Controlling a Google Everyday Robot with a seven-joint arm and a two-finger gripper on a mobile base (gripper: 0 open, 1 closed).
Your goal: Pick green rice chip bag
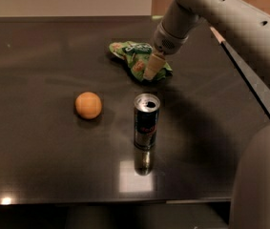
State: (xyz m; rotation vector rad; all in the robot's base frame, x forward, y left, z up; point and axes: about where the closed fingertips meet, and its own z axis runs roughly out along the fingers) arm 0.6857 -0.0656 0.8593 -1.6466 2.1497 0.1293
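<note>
The gripper (150,69) is at the crumpled bright-green foil chip bag (130,52); whether it is clamped, I cannot tell. I think the smooth foil may slip out.

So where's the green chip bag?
The green chip bag lies at the back of the table, behind the can, with the gripper at its right end.

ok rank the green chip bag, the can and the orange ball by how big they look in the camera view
1. green rice chip bag, with the tool over its right end
2. drink can, nearer the camera, so nearly tied
3. orange ball
</note>
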